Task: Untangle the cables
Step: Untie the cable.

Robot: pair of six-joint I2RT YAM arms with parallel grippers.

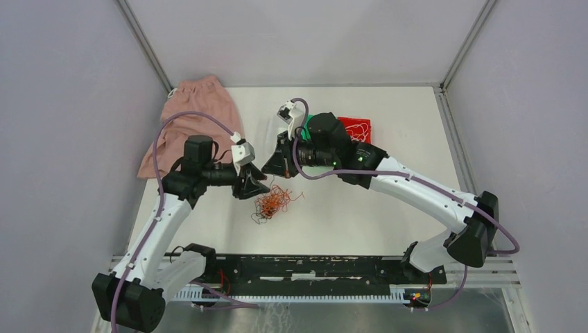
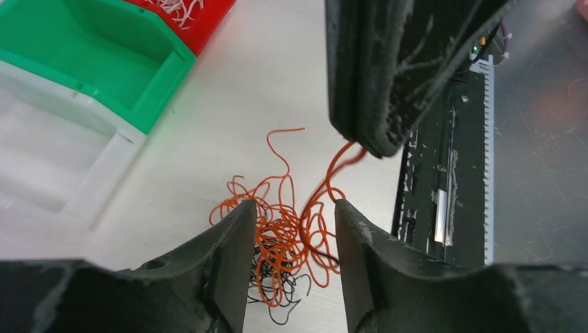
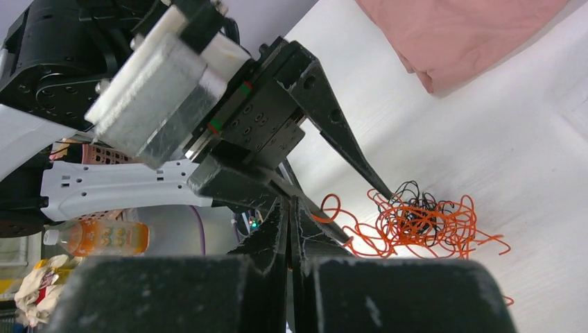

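Since the cables (image 1: pixel 274 202), clumped mid-table, look light, springy and snag-prone, single loose ends are the best places to pinch. The right gripper (image 2: pixel 369 142) is closed on an orange strand (image 2: pixel 333 170); the left gripper (image 2: pixel 292 211) straddles that strand, fingers apart.

Got cables (image 1: pixel 274 202) mid-table (image 1: pixel 388 222), left gripper (image 2: pixel 292 211) straddling one raised strand, right gripper (image 3: pixel 290 208) just behind. Cloth (image 1: pixel 191 118) way back left, bins (image 2: pixel 163 94) back right, more cables in the rightmost.
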